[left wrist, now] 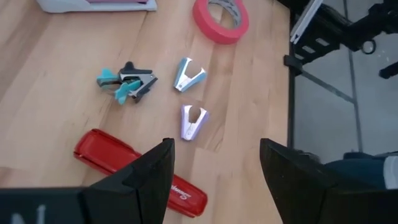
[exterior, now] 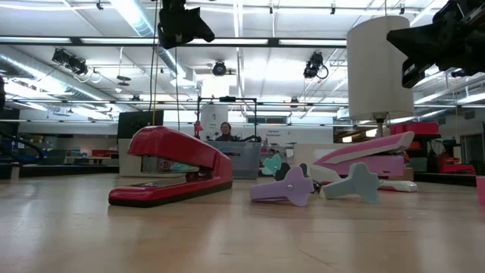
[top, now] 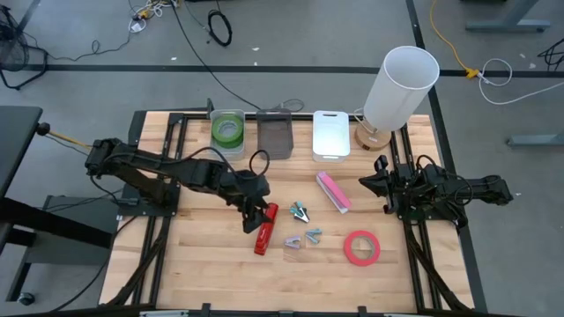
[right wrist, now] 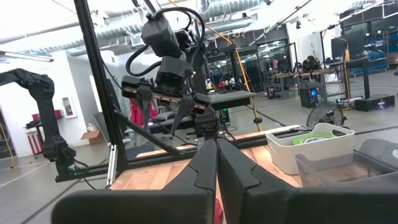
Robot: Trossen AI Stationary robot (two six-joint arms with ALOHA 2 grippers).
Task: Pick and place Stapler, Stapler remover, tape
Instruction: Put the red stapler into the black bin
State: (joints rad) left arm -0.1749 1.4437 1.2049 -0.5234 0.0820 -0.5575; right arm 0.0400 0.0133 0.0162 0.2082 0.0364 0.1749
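A red stapler (top: 266,231) lies flat on the wooden table, near its middle. My left gripper (top: 256,217) hangs open above the stapler's far end, well clear of it (left wrist: 214,158). To the right lie a pink stapler (top: 333,191) and three stapler removers: dark-and-teal (top: 301,211), light blue (top: 313,234) and lilac (top: 293,243). A red-pink tape roll (top: 361,247) lies flat toward the near right. A green tape roll (top: 227,132) sits in a clear bin at the back. My right gripper (top: 366,182) waits shut at the table's right side (right wrist: 216,155).
Next to the clear bin at the back stand a dark bin (top: 275,134) and a white bin (top: 330,134). A lamp with a tall white shade (top: 398,86) stands on a wooden base at the back right. Bare wood lies along the near edge and left of the red stapler.
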